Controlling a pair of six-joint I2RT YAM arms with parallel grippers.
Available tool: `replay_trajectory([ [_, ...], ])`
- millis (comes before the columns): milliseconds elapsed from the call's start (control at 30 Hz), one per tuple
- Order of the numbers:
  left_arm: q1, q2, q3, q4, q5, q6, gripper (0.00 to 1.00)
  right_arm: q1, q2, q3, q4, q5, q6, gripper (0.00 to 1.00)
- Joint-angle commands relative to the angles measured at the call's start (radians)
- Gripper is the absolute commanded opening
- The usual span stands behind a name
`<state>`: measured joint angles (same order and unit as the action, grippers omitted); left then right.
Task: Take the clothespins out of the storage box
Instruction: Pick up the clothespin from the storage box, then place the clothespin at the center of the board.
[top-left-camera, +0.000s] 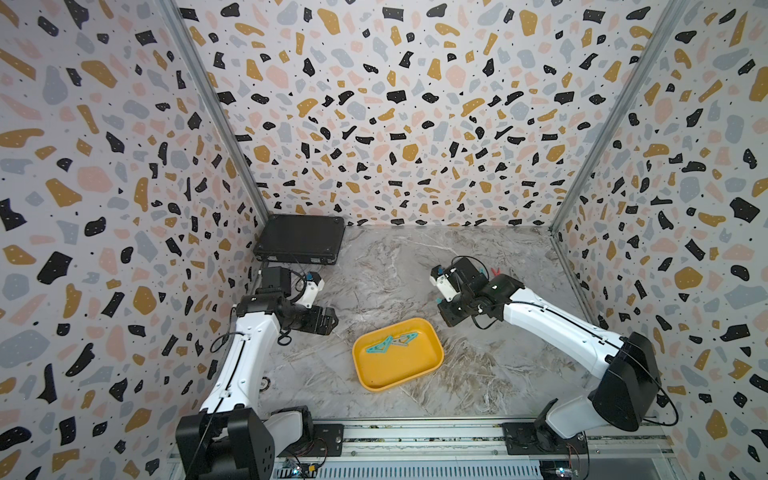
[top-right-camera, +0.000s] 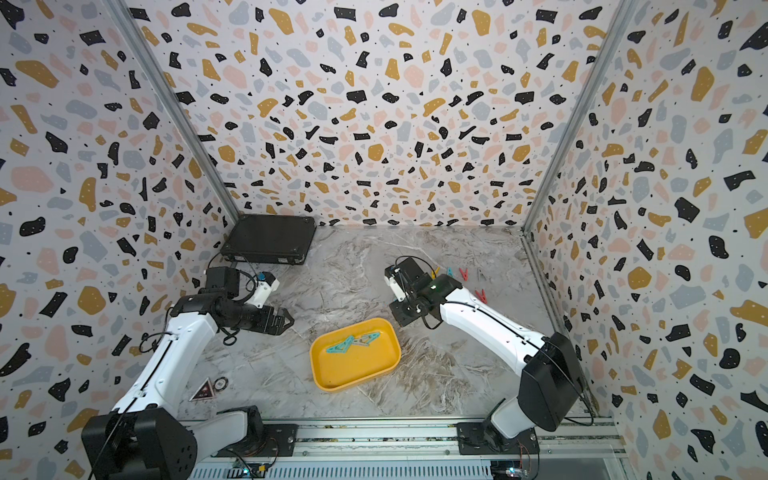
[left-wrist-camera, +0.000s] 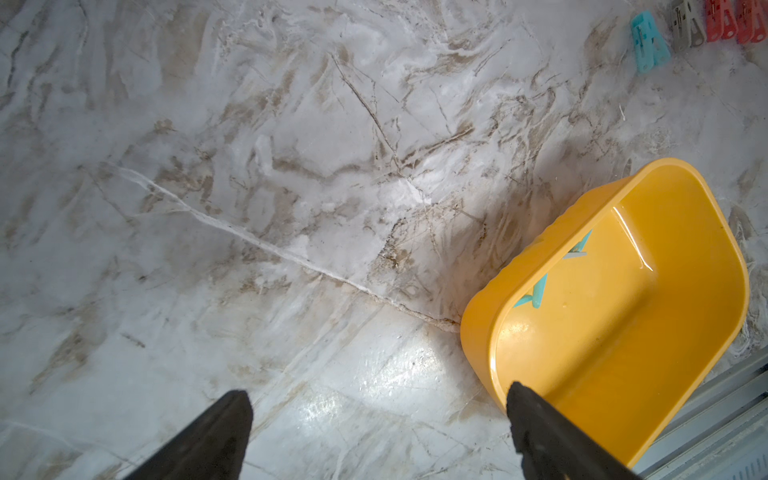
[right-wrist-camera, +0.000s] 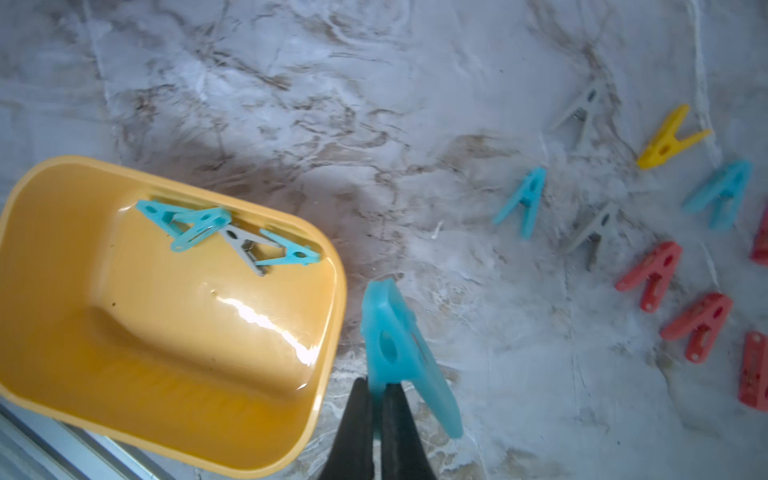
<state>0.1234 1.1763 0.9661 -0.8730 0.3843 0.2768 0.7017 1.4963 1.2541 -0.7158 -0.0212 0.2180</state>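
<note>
The right tool (right-wrist-camera: 376, 384) is clenched on a teal A-shaped plastic clothespin (right-wrist-camera: 397, 345), nipping one of its legs, and the peg's long axis runs straight on ahead of the fingertips, nose leading. It hangs over the grey marbled table (right-wrist-camera: 374, 104), outside the shallow yellow plastic storage box (right-wrist-camera: 145, 353) and just beside its short end wall, so this one is out. Now the relation that matters: the box lies to one side of the tool, while the freed clothespins (right-wrist-camera: 652, 274), red, teal, grey and a single yellow peg (right-wrist-camera: 669, 139), lie scattered on the opposite side, well apart from the box. A top view puts them toward the right wall (top-right-camera: 463, 274), partly behind the arm. The tool sits between the two, so the set-down looks to call for a carry away from the box toward that group.

And there is work left inside: four remaining clothespins (right-wrist-camera: 195, 226), three teal and one grey, lie flat in an overlapping chain against the box's far long wall, their long axes roughly along it. Both top views show them hugging that wall (top-left-camera: 390, 343). They look slim, smooth and light, with an oval hole through each leg.

The left tool (left-wrist-camera: 377, 390) is released, jaws spread wide and empty, hovering over bare table by the box's other end. The two arms flank the box, and neither is clearly nearer that chain
</note>
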Motion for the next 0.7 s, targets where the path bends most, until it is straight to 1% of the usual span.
replay_trajectory([
  [0,0.005,0.000,-0.010,0.005,0.018,0.017,1.00,-0.067,-0.019,-0.031,-0.035,-0.050,0.113,0.00],
  [133,0.005,-0.004,-0.010,0.005,0.019,0.017,1.00,-0.128,0.038,-0.046,-0.019,-0.083,0.176,0.00],
  [300,0.005,-0.003,-0.011,0.007,0.018,0.017,1.00,-0.178,0.100,-0.126,0.114,-0.178,0.276,0.00],
  [400,0.005,-0.004,-0.012,0.005,0.021,0.018,1.00,-0.181,0.152,-0.138,0.158,-0.213,0.309,0.00],
  [667,0.005,-0.008,-0.012,0.008,0.024,0.019,1.00,-0.181,0.237,-0.165,0.218,-0.210,0.358,0.00],
])
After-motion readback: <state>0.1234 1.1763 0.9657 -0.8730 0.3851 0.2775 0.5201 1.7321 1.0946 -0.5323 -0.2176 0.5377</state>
